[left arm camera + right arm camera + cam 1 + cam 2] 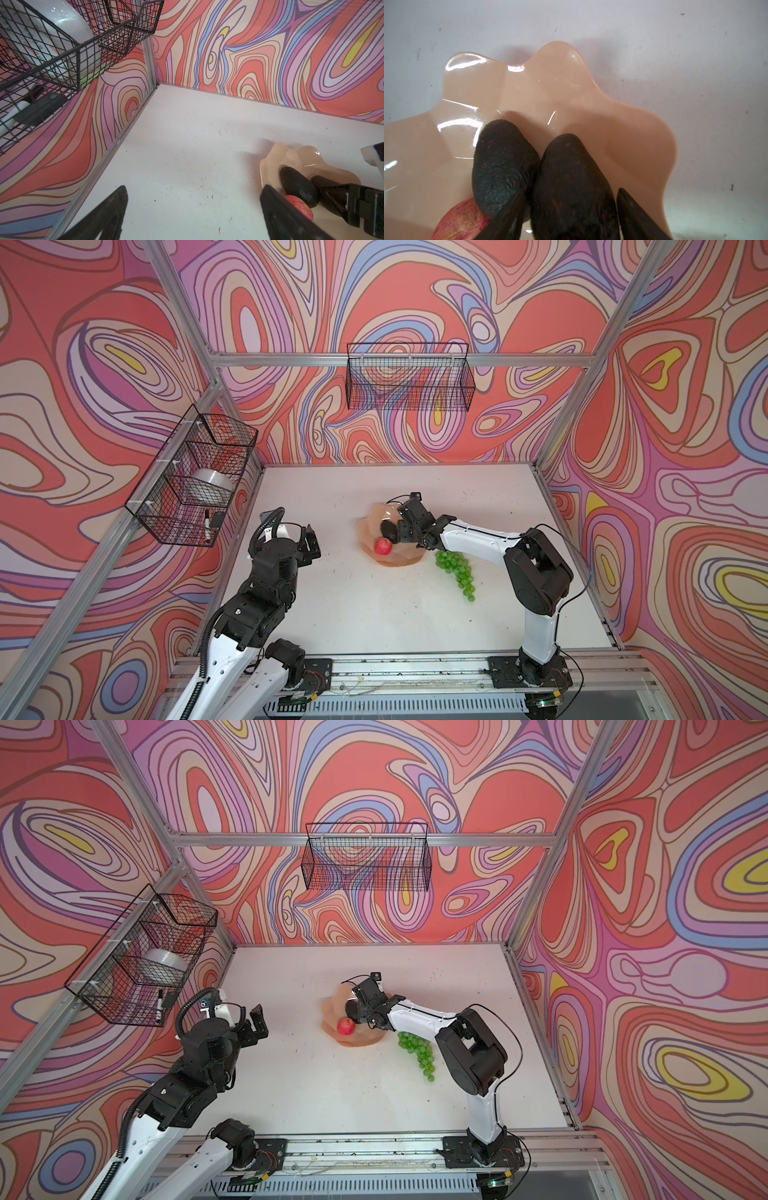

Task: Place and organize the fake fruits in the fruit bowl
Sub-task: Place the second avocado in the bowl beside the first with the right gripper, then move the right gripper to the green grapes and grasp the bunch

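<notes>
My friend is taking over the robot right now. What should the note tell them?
Left end effector: open, empty, hovering over the table, left of the bowl.
Right end effector: down in the bowl, jaws either side of one avocado; a gap shows on one side, so it looks open.
Done: the apple, that avocado and the other avocado lie in the bowl.
Left: the grapes lie on the table beside the bowl, partly under the right arm. Probably lift clear, then fetch them.

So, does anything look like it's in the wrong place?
Yes: the grapes lie on the table beside the bowl, not in it, while the apple and two avocados sit inside. Nothing looks spilled or broken.
</notes>
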Motion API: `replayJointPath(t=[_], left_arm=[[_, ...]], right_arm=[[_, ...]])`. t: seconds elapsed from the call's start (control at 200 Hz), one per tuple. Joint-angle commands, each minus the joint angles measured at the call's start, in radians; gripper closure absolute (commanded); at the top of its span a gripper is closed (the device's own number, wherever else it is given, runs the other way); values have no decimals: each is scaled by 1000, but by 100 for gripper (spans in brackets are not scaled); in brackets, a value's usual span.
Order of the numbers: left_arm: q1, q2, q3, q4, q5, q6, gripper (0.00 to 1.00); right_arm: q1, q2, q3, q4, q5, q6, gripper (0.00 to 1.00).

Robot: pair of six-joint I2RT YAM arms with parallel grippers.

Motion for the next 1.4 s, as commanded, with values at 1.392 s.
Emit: replayJointPath(t=[1.392], left_arm=[[9, 5, 6, -20, -1, -10, 0]], right_arm=[[-129, -619, -855, 477, -28, -85, 16]])
